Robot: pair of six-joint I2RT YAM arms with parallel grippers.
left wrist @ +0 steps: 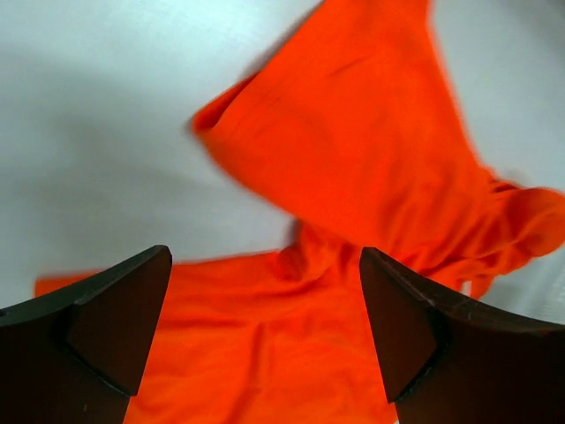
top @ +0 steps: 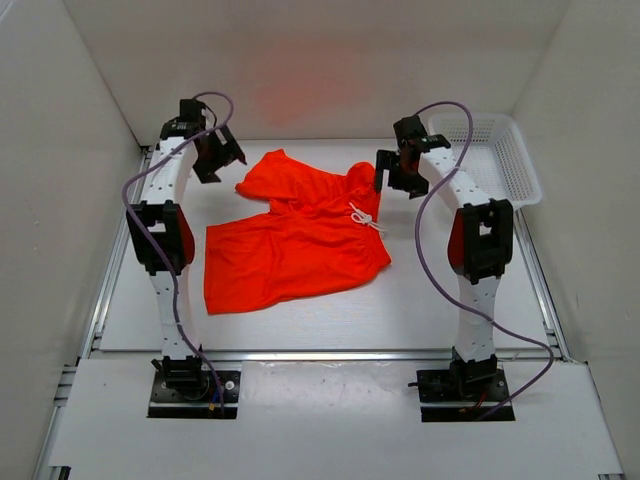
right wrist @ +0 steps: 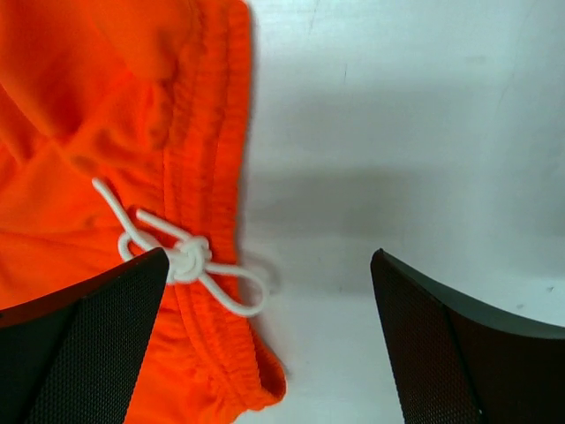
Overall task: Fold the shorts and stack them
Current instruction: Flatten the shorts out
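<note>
The orange-red shorts [top: 295, 235] lie spread and rumpled in the middle of the white table, one leg reaching back left, the other lying flat toward the front. The white drawstring [top: 366, 217] sits at the waistband on the right side. My left gripper [top: 222, 160] hovers open above the back-left leg, with nothing between its fingers; orange fabric [left wrist: 353, 168] fills its wrist view. My right gripper [top: 392, 178] hangs open just right of the waistband [right wrist: 207, 177], with the drawstring knot [right wrist: 185, 258] by its left finger [right wrist: 106, 327], bare table under the gap.
A white mesh basket [top: 495, 150] stands at the back right corner. White walls close in the table on the left, back and right. Purple cables loop from both arms.
</note>
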